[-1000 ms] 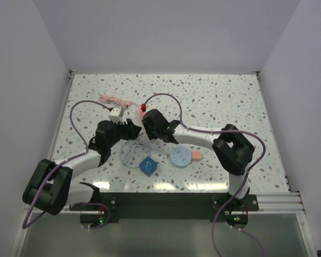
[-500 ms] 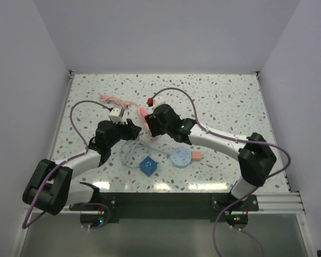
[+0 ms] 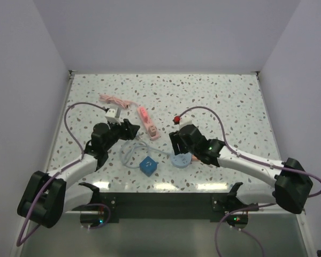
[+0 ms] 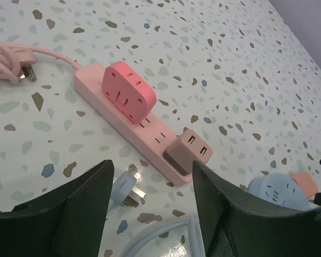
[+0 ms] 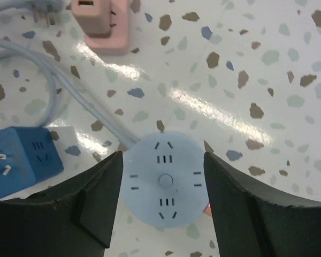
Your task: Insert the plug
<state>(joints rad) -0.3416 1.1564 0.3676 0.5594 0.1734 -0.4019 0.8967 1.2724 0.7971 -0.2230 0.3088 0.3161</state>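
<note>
Shows right gripper (image 5: 161,171) swung off the strip (image 4: 150,136) to hover over the round socket (image 3: 181,159), half open, empty. Shows left gripper (image 4: 152,176) likewise parted, empty, above the plug (image 4: 125,193) lying just beside the strip. Best gripped squarely, prongs left clear.

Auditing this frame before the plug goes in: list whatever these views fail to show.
- Left wrist view: the round socket is partly hidden behind a finger of the left end effector.
- Right wrist view: the blue cube adapter is cut off by the left edge and by a finger of the right end effector.
- Right wrist view: the top edge cuts the pink power strip and the loose plug.
- Top view: the strip's slots are too small to read.
</note>
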